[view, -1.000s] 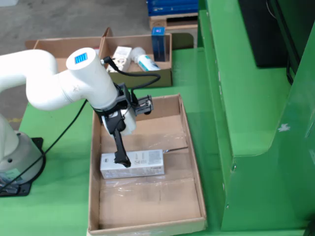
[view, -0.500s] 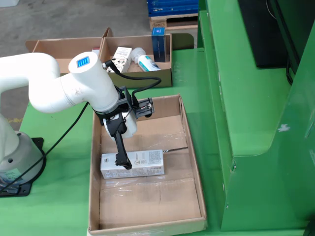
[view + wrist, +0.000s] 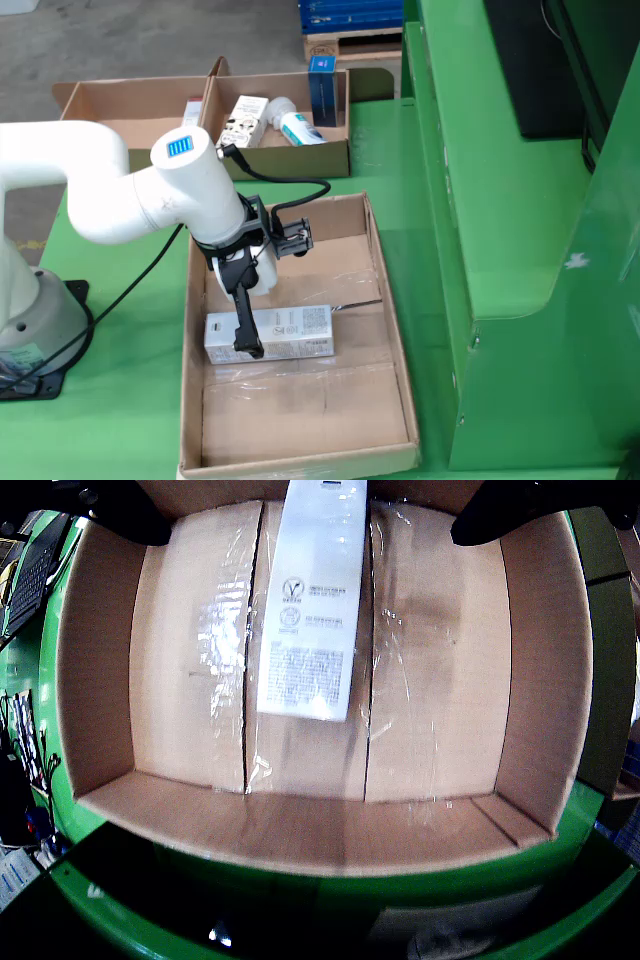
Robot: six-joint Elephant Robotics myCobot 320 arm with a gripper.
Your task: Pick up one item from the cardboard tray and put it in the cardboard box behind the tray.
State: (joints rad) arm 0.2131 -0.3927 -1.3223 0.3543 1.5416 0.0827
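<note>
- One white carton (image 3: 285, 333) lies flat in the big cardboard box (image 3: 392, 330), lengthwise left-right in the fixed view, about mid-box and toward its left wall; clear tape strips run across the box floor.
- Hand (image 3: 247, 335) sits right over the carton. One dark finger (image 3: 243, 322) reaches down across the carton's near-left part; the second finger is hidden, so I cannot tell if the hand is pinching the carton or spread around it.
- Riding view: the carton (image 3: 315, 590) fills the top centre, printed face toward the lens, with dark finger shapes at the top left and top right corners, box floor (image 3: 430, 680) beneath.
- White arm (image 3: 120, 195) comes in from the left, base on the green desk (image 3: 130, 400).
- Far: a shallower cardboard tray (image 3: 140, 105) with a divider, holding a white box (image 3: 243, 121), a tube (image 3: 295, 127) and a dark blue box (image 3: 322, 88).
</note>
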